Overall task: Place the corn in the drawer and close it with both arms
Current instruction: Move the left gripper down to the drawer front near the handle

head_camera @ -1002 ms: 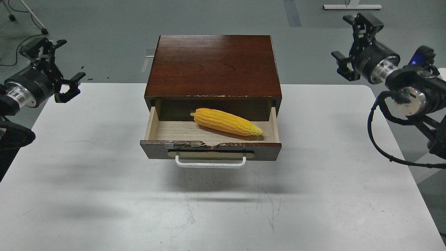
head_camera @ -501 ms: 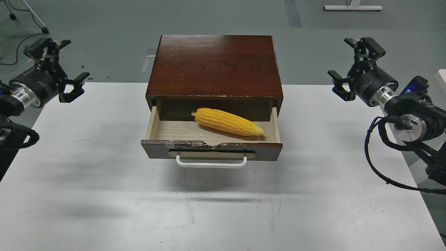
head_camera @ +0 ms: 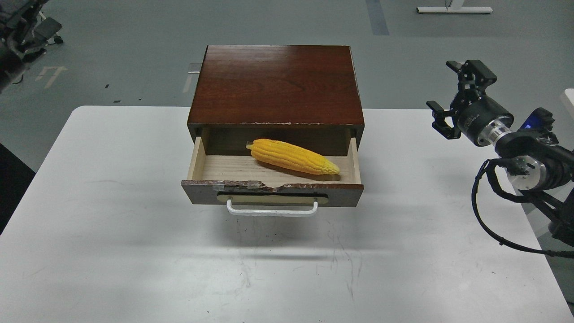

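Note:
The yellow corn (head_camera: 292,156) lies inside the open drawer (head_camera: 345,194), on its pale wood floor, tip pointing right. The drawer is pulled out of the dark reddish-brown cabinet (head_camera: 276,83), and its white bar handle (head_camera: 271,210) faces me. My right gripper (head_camera: 454,98) is open and empty. It hovers at the table's far right edge, well to the right of the drawer. My left arm (head_camera: 20,27) is only a dark blur in the top left corner, far from the drawer, and its fingers cannot be told apart.
The cabinet stands on a white table (head_camera: 112,202). My right arm's black cable (head_camera: 482,211) loops over the table's right edge. Grey floor lies beyond, with a white stand base (head_camera: 453,9) at the top right.
My left arm has swung up and away from the table's left side into the top left corner. My right gripper has sunk a little and drifted right. Corn and drawer have not moved.

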You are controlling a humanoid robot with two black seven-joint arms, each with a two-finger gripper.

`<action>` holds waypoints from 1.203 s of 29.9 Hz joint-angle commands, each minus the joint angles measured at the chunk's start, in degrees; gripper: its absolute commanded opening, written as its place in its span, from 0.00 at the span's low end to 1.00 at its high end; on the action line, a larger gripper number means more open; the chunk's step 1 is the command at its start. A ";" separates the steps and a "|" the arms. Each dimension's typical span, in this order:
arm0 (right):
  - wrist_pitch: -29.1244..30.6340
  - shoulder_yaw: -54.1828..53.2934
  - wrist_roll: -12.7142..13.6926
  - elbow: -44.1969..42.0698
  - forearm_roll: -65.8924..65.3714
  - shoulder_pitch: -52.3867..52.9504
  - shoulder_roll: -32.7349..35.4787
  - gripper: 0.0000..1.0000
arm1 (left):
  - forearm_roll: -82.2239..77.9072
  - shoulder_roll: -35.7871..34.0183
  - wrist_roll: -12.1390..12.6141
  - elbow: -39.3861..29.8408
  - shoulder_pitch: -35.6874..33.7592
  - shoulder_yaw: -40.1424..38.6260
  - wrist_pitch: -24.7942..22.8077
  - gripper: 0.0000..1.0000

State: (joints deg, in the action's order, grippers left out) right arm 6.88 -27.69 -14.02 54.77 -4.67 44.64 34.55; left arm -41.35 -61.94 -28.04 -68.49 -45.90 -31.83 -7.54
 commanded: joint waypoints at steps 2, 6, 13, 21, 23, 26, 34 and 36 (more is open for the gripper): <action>-1.43 0.36 0.48 0.34 -0.08 -0.08 -0.01 1.00 | -0.58 -9.50 0.04 -18.76 0.98 3.61 -8.61 0.98; -2.48 2.37 0.57 0.43 -0.25 -0.17 0.08 1.00 | -3.46 -9.36 0.04 -23.70 0.37 3.89 -17.94 0.98; -3.28 3.43 0.48 0.43 -0.43 -0.17 0.08 1.00 | -24.20 3.13 0.04 -25.37 0.11 4.24 5.43 0.36; -3.28 3.52 0.40 -0.36 -0.43 -0.43 0.08 1.00 | -27.03 1.21 0.04 -32.57 -1.65 4.14 -4.67 0.00; -3.28 3.52 0.40 -0.63 -0.52 -0.70 0.08 1.00 | -29.91 0.16 0.04 -32.67 -1.13 5.37 -8.60 0.00; -3.10 3.70 0.40 -2.38 -0.60 -0.96 -0.01 1.00 | -41.84 -0.64 0.04 -32.67 -1.21 5.73 -13.98 0.00; -2.49 3.79 0.40 -6.69 -0.69 -1.40 -0.10 1.00 | -50.50 -0.29 0.04 -32.67 -0.16 8.54 -14.08 0.00; -2.40 3.79 0.40 -7.92 -0.69 -1.40 -0.10 1.00 | -50.50 -0.38 0.04 -32.67 -0.16 9.77 -14.34 0.00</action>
State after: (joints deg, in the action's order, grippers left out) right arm 4.33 -23.91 -13.66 48.39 -5.36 43.27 34.48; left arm -91.42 -62.37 -28.00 -101.18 -46.18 -23.55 -21.65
